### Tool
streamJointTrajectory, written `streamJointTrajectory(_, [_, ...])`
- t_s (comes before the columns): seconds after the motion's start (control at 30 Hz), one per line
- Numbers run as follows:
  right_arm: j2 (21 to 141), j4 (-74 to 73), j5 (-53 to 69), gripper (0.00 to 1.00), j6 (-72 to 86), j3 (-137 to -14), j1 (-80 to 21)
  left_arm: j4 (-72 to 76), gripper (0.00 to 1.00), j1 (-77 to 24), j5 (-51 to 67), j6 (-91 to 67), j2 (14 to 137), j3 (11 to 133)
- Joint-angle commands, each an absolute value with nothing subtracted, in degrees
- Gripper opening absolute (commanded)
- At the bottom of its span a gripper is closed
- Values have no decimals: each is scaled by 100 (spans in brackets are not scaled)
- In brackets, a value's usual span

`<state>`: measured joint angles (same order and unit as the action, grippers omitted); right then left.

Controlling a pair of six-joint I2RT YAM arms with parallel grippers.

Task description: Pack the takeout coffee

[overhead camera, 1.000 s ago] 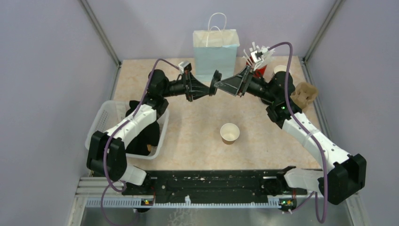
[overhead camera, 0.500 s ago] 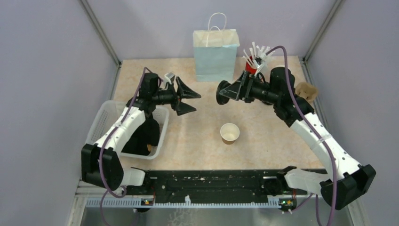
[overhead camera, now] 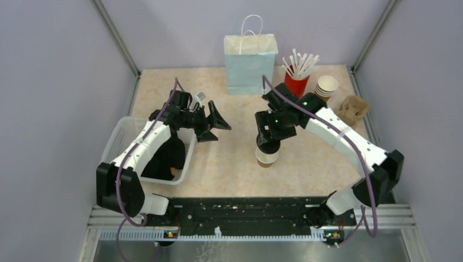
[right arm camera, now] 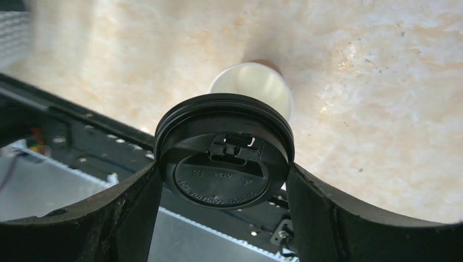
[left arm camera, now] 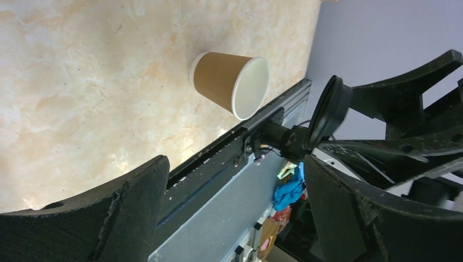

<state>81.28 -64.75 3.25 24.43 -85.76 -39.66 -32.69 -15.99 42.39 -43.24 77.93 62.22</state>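
Right gripper (right arm camera: 224, 164) pinches the round black plastic lid (right arm camera: 224, 136), likely light and bendy, across its rim; left gripper (left arm camera: 235, 180) gapes wide, empty

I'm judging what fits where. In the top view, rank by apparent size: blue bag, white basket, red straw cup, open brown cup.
1. white basket
2. blue bag
3. red straw cup and open brown cup look alike; the latter is partly covered, so unranked.

Your left arm (overhead camera: 136, 153) and right arm (overhead camera: 341, 136) show white link shells (overhead camera: 352, 144), black joint housings (overhead camera: 117, 183), purple cables (overhead camera: 375, 215), and black wedge-shaped fingers (left arm camera: 125, 218).
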Motion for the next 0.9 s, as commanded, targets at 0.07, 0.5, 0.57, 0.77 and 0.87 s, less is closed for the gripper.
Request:
streamJointTrajectory(0.07, [9131, -7284, -689, 72, 2157, -9165, -4114, -3134, 98, -1679, 4049, -3808, 8260, 6516])
streamJointTrajectory(0.5, [9740, -6897, -517, 74, 2243, -9156, -4243, -3244, 99, -1679, 4252, -3505, 8972, 6941])
streamJointTrajectory(0.57, [9725, -6855, -473, 74, 2258, -9075, -4248, -3246, 98, -1677, 4252, -3506, 8974, 6928])
streamJointTrajectory(0.77, [9741, -6748, -452, 75, 2258, -8903, -4359, -3233, 98, -1678, 4241, -3507, 8909, 6839])
streamJointTrajectory(0.87, [9741, -6679, -424, 76, 2233, -8798, -4360, -3211, 98, -1679, 4244, -3531, 8897, 6821])
